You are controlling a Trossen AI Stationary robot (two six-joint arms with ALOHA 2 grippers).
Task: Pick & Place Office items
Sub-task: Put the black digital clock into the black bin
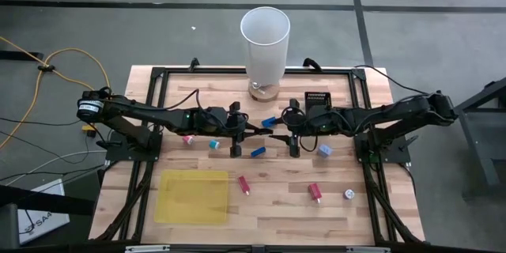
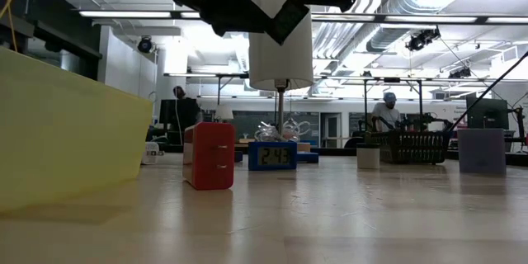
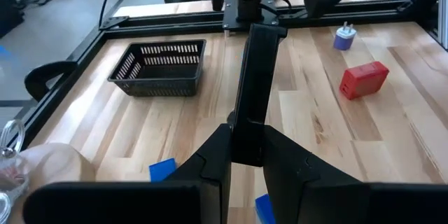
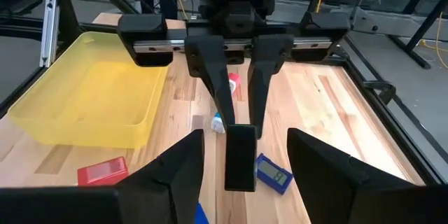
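Both arms reach in from their sides and meet in the air over the middle of the table [image 1: 348, 175]. The left gripper [image 4: 241, 126] is clamped on a black bar [image 4: 240, 157], which sticks out forward past its fingertips. The right gripper [image 1: 277, 134] faces it with its jaws spread wide, one finger [image 4: 185, 171] on each side of the bar and neither touching it. The remaining office items lie scattered on the wood. A pink piece [image 1: 188, 138] and a teal piece [image 1: 213, 144] lie below the left arm. One blue block [image 1: 258, 152] sits just in front of the grippers, and another [image 1: 269, 120] just behind them. A lavender block [image 1: 325, 150] lies beside the right arm. Two red pieces [image 1: 243, 183] [image 1: 315, 192] and a whitish round piece [image 1: 348, 194] lie nearer the front edge. A yellow tray [image 1: 192, 198] sits at the front left, a black basket [image 1: 318, 99] at the rear right of centre, and a tall white cylinder [image 1: 265, 43] stands at the rear middle.
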